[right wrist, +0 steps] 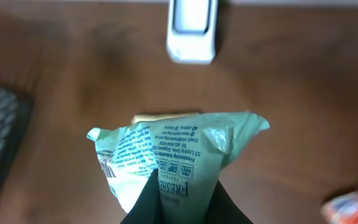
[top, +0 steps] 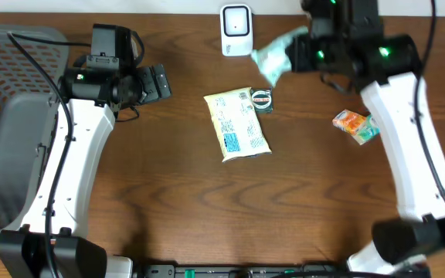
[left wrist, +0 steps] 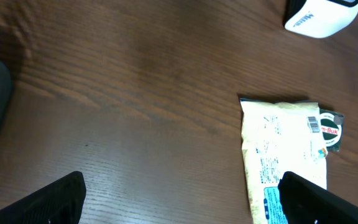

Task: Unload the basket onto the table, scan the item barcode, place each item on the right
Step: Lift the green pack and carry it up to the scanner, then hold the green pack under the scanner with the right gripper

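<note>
Wooden table (top: 176, 201); grey mesh basket (top: 6, 116) at its left edge. Left gripper (top: 161, 81) hovers over bare wood left of centre; jaws spread wide, nothing between them. Right gripper (top: 298, 52) at the far side; jaws pinched narrow on a pale green printed packet (top: 271, 60), held clear of the table just right of the white barcode scanner (top: 236, 29); in the right wrist view the packet's print faces the camera, the scanner beyond it. Cream-yellow packet (top: 238, 123) lies flat at centre; orange snack packet (top: 354, 125) lies well to its right; small dark green box with a round logo (top: 262, 100) touches the cream-yellow packet's far right corner.
</note>
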